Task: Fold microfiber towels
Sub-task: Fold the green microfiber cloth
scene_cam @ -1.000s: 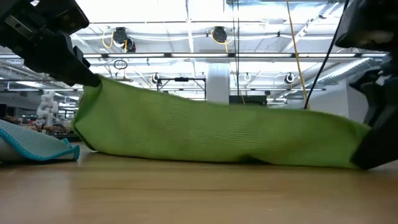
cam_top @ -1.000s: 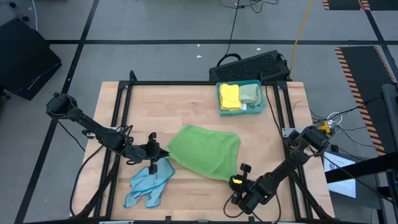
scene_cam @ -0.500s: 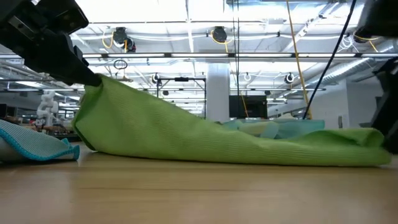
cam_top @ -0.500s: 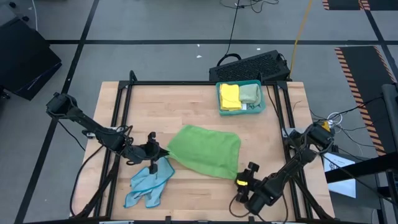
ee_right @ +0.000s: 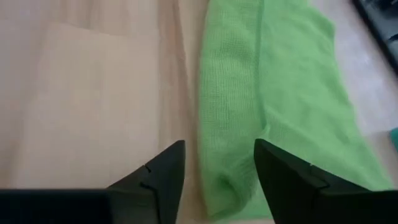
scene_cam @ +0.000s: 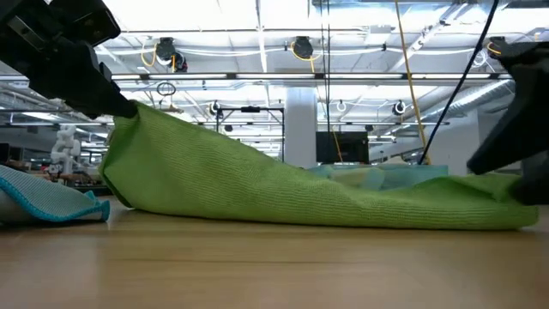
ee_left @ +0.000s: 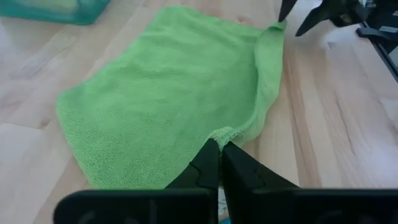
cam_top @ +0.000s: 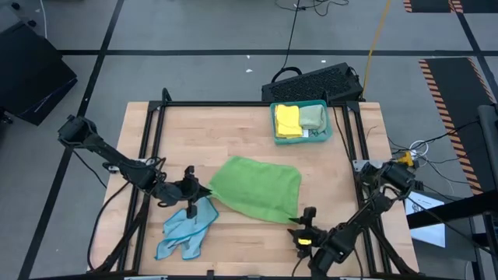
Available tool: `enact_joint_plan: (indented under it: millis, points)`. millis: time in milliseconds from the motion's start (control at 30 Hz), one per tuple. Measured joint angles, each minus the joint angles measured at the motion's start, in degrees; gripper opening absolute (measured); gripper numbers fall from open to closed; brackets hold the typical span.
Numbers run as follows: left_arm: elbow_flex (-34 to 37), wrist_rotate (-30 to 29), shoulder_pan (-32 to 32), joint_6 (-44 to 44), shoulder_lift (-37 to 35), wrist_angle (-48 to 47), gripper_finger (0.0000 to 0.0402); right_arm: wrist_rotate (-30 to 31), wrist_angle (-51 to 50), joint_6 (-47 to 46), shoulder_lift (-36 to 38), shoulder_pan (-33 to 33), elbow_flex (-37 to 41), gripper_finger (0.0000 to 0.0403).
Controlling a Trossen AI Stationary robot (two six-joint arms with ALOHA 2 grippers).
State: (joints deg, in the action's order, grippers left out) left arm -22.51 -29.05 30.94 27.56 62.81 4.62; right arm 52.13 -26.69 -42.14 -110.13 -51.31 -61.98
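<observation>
A bright green towel (cam_top: 257,190) lies spread in the middle of the table, and its left corner is raised. My left gripper (cam_top: 204,190) is shut on that corner. My right gripper (ee_right: 217,168) stands open at the towel's near right corner (ee_right: 227,180), one finger on each side of it. Whether they touch the corner I cannot tell. A light blue towel (cam_top: 185,231) lies crumpled at the near left. A yellow towel (cam_top: 287,120) and a pale green towel (cam_top: 313,117) rest folded in the teal tray (cam_top: 302,138). My left gripper pinches the green towel's left corner (ee_left: 231,132) between its two fingers (ee_left: 208,163), at the hemmed edge. It comes slanting down from the table's left. The corner is held up off the table (scene_cam: 129,116), and the cloth slopes down from it onto the wood.
The teal tray stands at the far right, with a black case (cam_top: 315,80) behind it. Black frame rails (cam_top: 152,132) run along the table's left and right sides. Bare wood (cam_top: 202,132) shows at the far left and along the near edge.
My right gripper has opened and let go of the green towel's right end, which has sunk from its raised position onto the table. The gripper's wrist has rolled and it has shifted a little beside that corner. The left corner stays raised in my left gripper.
</observation>
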Motion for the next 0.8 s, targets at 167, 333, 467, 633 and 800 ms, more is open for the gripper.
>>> enact_joint_plan:
  millis: [167,333,467,633,800]
  points:
    - [0.0,-2.56,0.31,-0.08,0.0,0.14,0.001,-1.17,-1.04,3.48,-0.43,1.74,0.0,0.0151]
    - [0.0,-2.59,0.29,-0.25,-0.02,-0.02,0.0007,-1.29,-4.54,2.1,-0.43,1.81,0.0,0.0123]
    - [-0.02,-2.61,0.31,-0.24,0.21,0.03,0.0009,-2.73,-7.05,-1.59,-0.41,1.57,0.0,0.0102]
    - [-0.06,-2.59,0.31,0.06,2.56,0.37,0.0008,-2.91,-7.16,-3.65,-0.39,1.55,0.0,0.0062]
    - [-0.06,-2.47,0.31,-0.07,5.66,2.49,0.0011,-4.44,-6.75,-3.92,-0.31,1.55,0.0,0.0007]
